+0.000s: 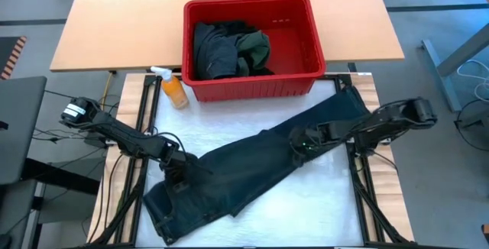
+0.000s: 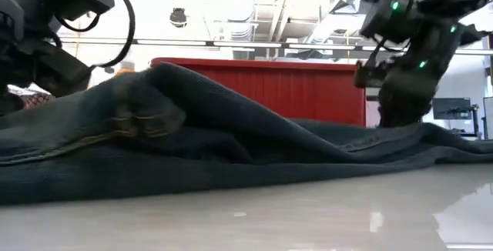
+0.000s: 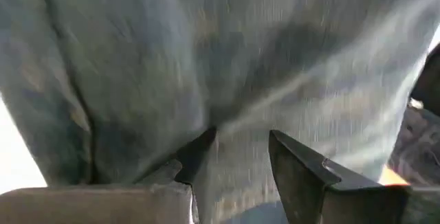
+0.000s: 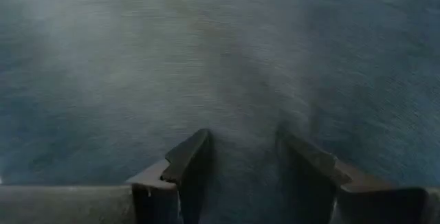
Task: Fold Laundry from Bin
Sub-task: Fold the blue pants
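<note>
A pair of dark blue jeans (image 1: 252, 165) lies slantwise on the white table top, waist at the near left, leg ends at the far right. My left gripper (image 1: 177, 171) stands open at the cloth near the waist, where the denim humps up (image 2: 146, 89). My right gripper (image 1: 299, 143) stands open, slanting down over the legs' middle, with flat denim under its fingertips (image 4: 244, 148). More dark laundry (image 1: 229, 50) lies inside the red bin (image 1: 248, 4) at the table's far side. My left gripper (image 3: 237, 148) is at a raised fold of denim (image 3: 237, 124) near the jeans' waist with its two fingers apart, coming slantwise from above and from the left. The cloth by the gripper rises in a hump; the rest lies on the table. Whether my right gripper touches the denim, I cannot tell.
An orange spray bottle (image 1: 174, 90) stands by the bin's near left corner. The bin's wall (image 2: 293, 89) rises behind the jeans. A wooden table (image 1: 114, 27) lies beyond the bin. Bare white surface (image 1: 306, 211) shows near the front edge.
</note>
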Robot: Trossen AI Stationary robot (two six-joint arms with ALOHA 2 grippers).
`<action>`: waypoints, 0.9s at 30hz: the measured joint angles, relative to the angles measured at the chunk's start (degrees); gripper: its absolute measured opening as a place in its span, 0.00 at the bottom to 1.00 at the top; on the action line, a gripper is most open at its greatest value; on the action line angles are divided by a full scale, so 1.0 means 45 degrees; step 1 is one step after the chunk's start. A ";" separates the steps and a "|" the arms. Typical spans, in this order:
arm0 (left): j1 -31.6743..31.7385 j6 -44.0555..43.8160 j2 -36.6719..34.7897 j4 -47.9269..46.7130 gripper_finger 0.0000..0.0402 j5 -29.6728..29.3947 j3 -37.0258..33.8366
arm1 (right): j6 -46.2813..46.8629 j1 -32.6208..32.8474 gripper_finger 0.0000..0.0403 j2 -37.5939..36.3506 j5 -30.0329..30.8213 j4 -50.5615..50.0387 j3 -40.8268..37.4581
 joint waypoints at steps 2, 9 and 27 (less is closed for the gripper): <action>-0.0095 -0.0151 0.0000 0.0011 0.31 0.0378 0.0000 | 0.0000 -0.0361 0.49 0.0241 0.1108 0.0024 -0.0034; -0.0187 -0.0461 0.0000 0.0039 0.31 0.0884 -0.0003 | -0.0343 -0.1439 0.48 -0.0140 -0.0641 -0.0720 0.0781; -0.0605 0.1296 -0.0076 0.0398 0.31 0.2564 -0.0012 | -0.0587 -0.3229 0.48 -0.2148 0.1062 0.0855 0.0244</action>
